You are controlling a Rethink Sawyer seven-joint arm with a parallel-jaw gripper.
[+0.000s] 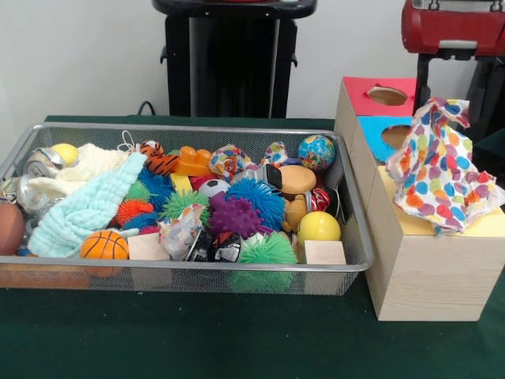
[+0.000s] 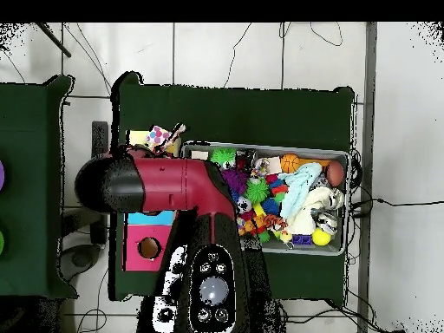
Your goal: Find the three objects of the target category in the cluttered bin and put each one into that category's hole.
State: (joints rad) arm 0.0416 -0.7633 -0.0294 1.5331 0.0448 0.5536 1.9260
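One white cloth with coloured dots [image 1: 438,170] lies bunched in a peak on the yellow-topped wooden box [image 1: 430,268] and covers its hole. It also shows in the overhead view [image 2: 158,136]. Two more dotted bunches [image 1: 227,160] [image 1: 276,151] lie at the back of the wire mesh bin [image 1: 357,229], among balls and toys. The red arm's end [image 1: 454,28] hangs above the cloth, its open fingers at the peak. In the overhead view the arm [image 2: 173,184] partly covers the boxes and hides the gripper.
The blue-topped box [image 1: 375,130] and the red-topped box [image 1: 367,95] stand behind the yellow one, holes open. The bin holds a mint-green towel [image 1: 87,209], a cream knitted cloth [image 1: 91,162], spiky balls, a basketball [image 1: 104,245], a yellow ball [image 1: 319,227] and wooden blocks.
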